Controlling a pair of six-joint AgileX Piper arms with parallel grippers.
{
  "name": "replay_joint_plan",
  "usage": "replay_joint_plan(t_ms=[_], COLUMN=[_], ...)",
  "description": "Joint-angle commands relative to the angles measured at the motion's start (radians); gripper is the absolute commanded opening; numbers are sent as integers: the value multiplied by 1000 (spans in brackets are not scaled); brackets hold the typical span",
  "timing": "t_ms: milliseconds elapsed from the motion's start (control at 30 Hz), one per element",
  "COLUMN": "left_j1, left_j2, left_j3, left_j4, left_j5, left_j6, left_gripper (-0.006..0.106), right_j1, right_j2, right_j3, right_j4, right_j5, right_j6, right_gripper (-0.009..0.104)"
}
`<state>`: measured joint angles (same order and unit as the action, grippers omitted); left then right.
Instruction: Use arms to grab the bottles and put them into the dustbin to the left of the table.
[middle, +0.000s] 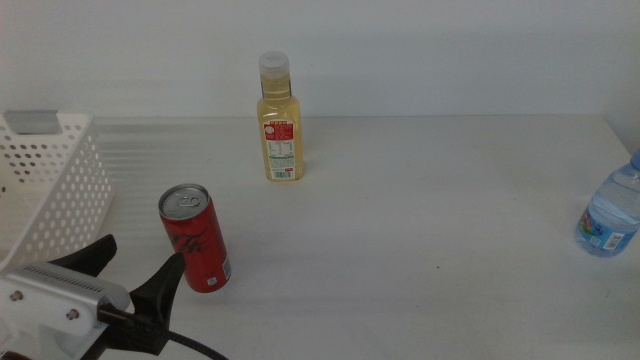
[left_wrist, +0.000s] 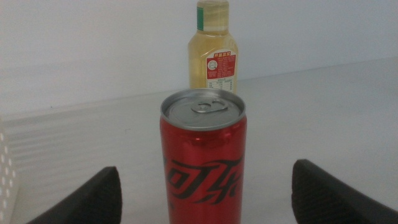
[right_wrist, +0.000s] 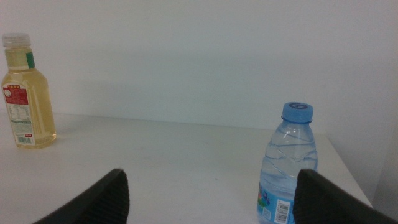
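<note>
A slim red can (middle: 196, 238) stands upright on the white table (middle: 420, 220) at the front left. My left gripper (middle: 135, 265) is open just in front of it. In the left wrist view the can (left_wrist: 203, 155) stands between the spread jaws of that gripper (left_wrist: 205, 169), untouched. A yellow-liquid bottle (middle: 279, 125) with a white cap and red label stands further back; it also shows in the left wrist view (left_wrist: 213, 56) and the right wrist view (right_wrist: 25, 93). A clear blue-capped water bottle (middle: 612, 210) stands at the right edge. My right gripper (right_wrist: 211, 174) is open and empty, short of that bottle (right_wrist: 289, 162).
The white perforated dustbin (middle: 50, 180) stands at the far left, close to my left gripper. A white wall runs behind the table. The table's right edge lies just past the water bottle.
</note>
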<state>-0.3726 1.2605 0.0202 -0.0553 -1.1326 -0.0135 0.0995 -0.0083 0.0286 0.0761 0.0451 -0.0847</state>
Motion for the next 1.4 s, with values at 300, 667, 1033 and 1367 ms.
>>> replay_joint_plan(t_ms=[300, 667, 1033, 1367], left_j1=[-3, -3, -3, -3], left_j2=[-7, 145, 301, 409], left_j3=[-23, -143, -241, -323], left_j4=[8, 83, 102, 74], left_j5=[-24, -16, -73, -85], left_j6=[-50, -60, -70, -70], left_gripper=[90, 90, 90, 90], right_j1=[-5, -5, -5, -5], right_j2=[-29, -29, -29, -29], right_j3=[-8, -8, -8, -8], right_j4=[-3, -3, -3, -3], right_j5=[-74, -74, -74, -74], right_j6=[-9, -9, -9, -9], right_gripper=[70, 70, 70, 70])
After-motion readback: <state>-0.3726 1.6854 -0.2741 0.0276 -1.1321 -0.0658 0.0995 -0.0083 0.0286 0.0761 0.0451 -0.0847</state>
